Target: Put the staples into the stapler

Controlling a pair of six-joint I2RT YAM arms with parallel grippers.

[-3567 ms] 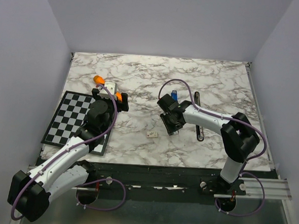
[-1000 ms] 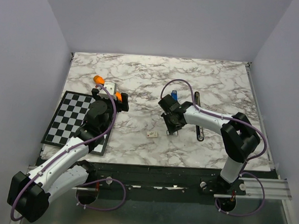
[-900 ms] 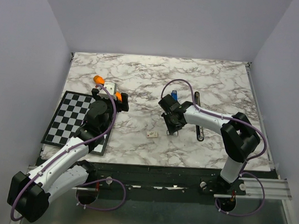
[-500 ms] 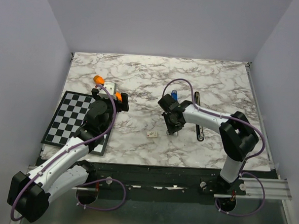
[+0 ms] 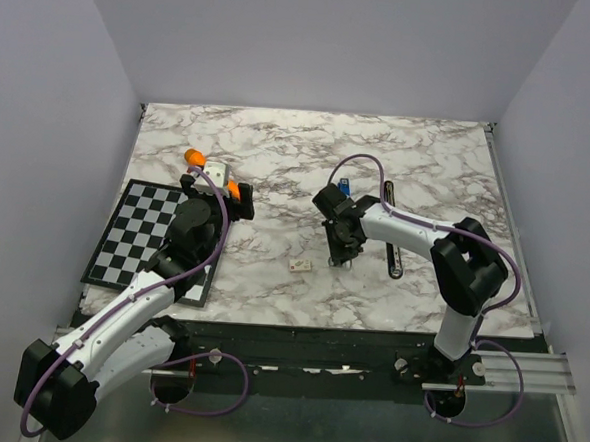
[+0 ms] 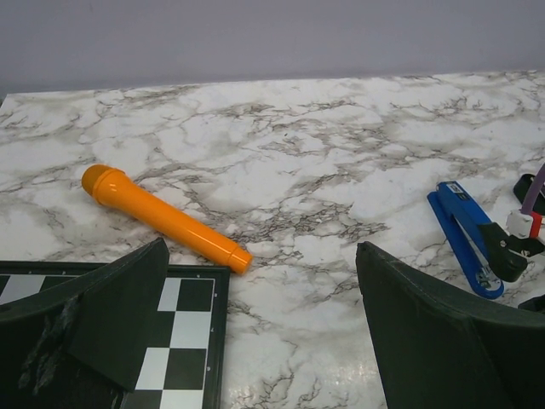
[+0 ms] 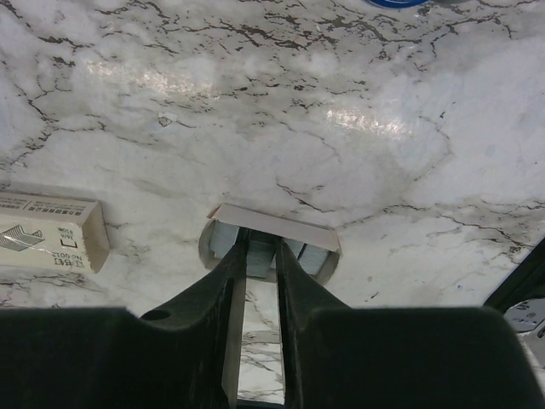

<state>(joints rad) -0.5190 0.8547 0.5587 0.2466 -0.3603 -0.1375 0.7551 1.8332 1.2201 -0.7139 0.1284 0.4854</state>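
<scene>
The staples point(image 7: 262, 253) are grey strips lying in a small open cardboard tray point(image 7: 272, 223) on the marble table. My right gripper point(image 7: 262, 245) points down into the tray and is shut on the middle strip. In the top view it point(image 5: 341, 256) sits at the table's middle. The blue stapler point(image 5: 344, 187) lies just beyond it, and also shows in the left wrist view point(image 6: 464, 240). My left gripper point(image 6: 260, 260) is open and empty over the chessboard's edge, at the left in the top view point(image 5: 217, 183).
A whitish staple box point(image 7: 51, 230) lies left of the tray, also in the top view point(image 5: 299, 265). A long black bar point(image 5: 392, 242) lies right of the right gripper. An orange microphone point(image 6: 162, 217) and a chessboard point(image 5: 139, 234) are at the left.
My right gripper has turned slightly over the tray and stays low on it. The left arm has not moved.
</scene>
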